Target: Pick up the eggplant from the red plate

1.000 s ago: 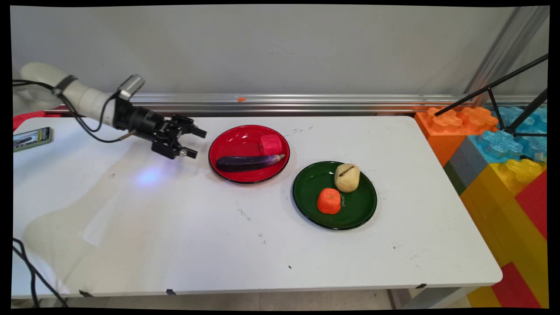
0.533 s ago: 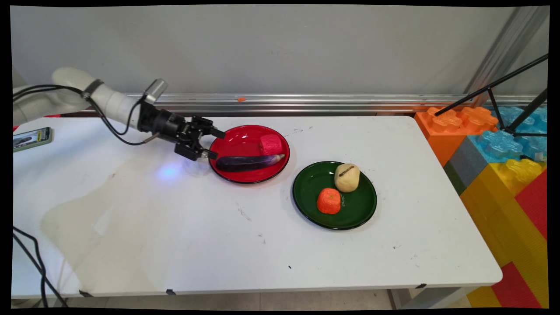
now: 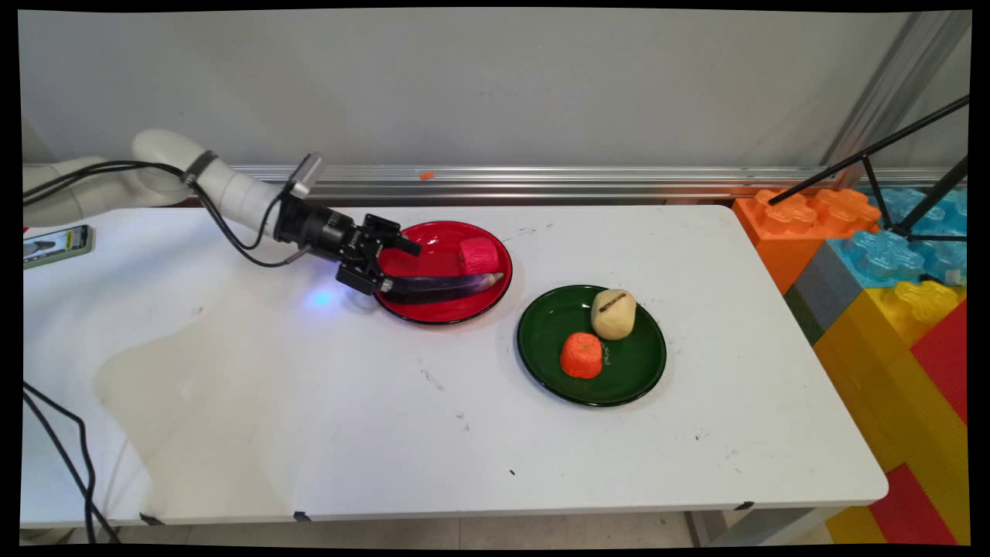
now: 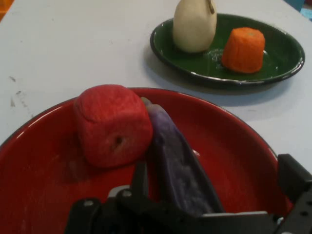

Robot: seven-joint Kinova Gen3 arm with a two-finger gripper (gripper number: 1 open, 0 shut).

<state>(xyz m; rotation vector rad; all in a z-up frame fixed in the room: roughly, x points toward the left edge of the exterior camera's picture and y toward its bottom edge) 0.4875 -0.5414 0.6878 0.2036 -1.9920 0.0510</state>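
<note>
My gripper [image 3: 400, 268] is open over the left rim of a red plate [image 3: 433, 230]. Its two fingers stand on either side of the thick left end of a dark purple eggplant [image 3: 445, 285]. In the hand view the eggplant [image 4: 178, 165] runs up between the fingers of the gripper [image 4: 217, 183], with a gap on the right side. A red lumpy fruit [image 4: 113, 124] lies against its far end on the red plate [image 4: 234, 146]. In the main view the red fruit [image 3: 478, 255] sits at the plate's back right.
A green plate [image 3: 634, 371] to the right holds an orange fruit [image 3: 582, 355] and a pale potato [image 3: 613, 313]; it is the green plate [image 4: 285, 53] at the hand view's top. A phone [image 3: 58, 244] lies far left. Big toy blocks [image 3: 889, 309] stand beside the table's right end.
The arm has reached right across the table, from left of the red plate to over its rim. The open fingers now straddle the eggplant's end.
</note>
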